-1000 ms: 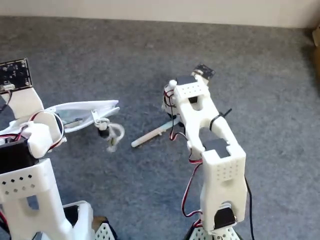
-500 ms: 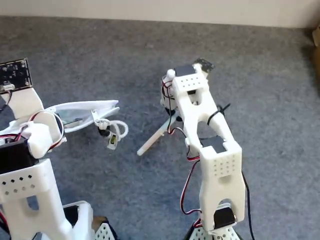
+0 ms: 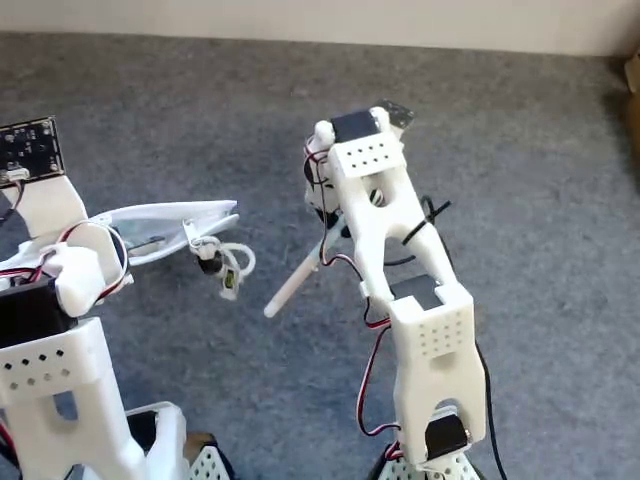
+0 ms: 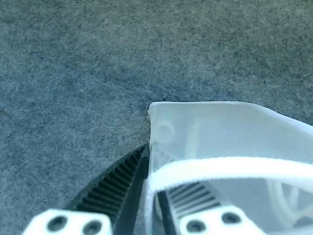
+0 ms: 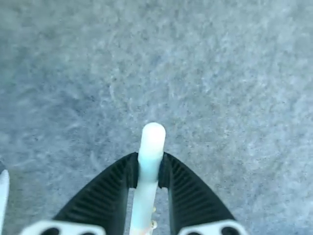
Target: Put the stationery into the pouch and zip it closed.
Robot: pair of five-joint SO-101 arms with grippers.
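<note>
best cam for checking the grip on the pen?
Right wrist view: the pen is clamped in the jaws of the right gripper, tip poking past them. High view gives the pen's free length slanting out from under the arm, grip hidden. Left wrist view looks at the pouch and carpet.

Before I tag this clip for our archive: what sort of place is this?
Likely a robotics test bench: a left arm and right arm on grey felt, a pouch, a pen.

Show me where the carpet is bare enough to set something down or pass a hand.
Bare grey carpet runs along the far side, beyond the pouch and the right arm, and again to that arm's right. Crowded: the gap between the pouch's cord loop and the pen.
</note>
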